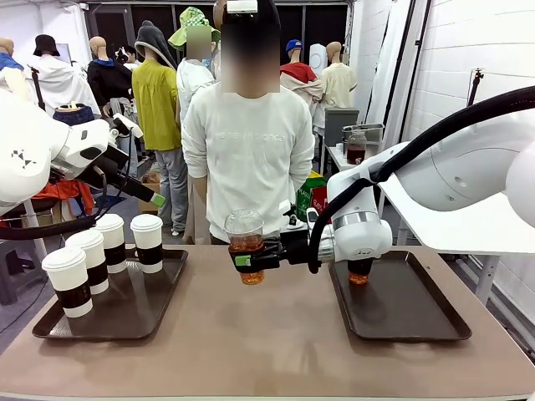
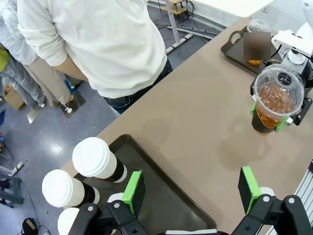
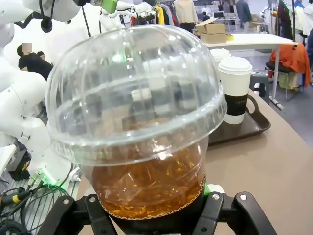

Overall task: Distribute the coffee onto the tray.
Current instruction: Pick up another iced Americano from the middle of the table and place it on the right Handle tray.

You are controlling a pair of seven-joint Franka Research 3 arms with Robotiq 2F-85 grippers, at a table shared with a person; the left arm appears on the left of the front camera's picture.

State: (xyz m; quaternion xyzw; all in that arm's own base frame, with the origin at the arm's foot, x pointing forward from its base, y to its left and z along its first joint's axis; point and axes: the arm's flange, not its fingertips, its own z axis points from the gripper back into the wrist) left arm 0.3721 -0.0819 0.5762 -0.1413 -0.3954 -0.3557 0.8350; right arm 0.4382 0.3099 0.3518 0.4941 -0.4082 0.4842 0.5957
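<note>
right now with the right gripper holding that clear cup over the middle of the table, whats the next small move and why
Probably carry the clear dome-lidded cup toward the right tray. The right gripper is shut on it, above bare table between the trays. The other clear cup already sits on the right tray, and the left tray holds the four white cups.

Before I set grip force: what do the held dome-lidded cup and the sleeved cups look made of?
Held dome-lidded cup: clear, glossy thin plastic; amber drink shows through, highlights on the dome. Sleeved cups: matte white, probably paper, with smooth white lids, likely plastic, and dark brown sleeves that look like cardboard.
</note>
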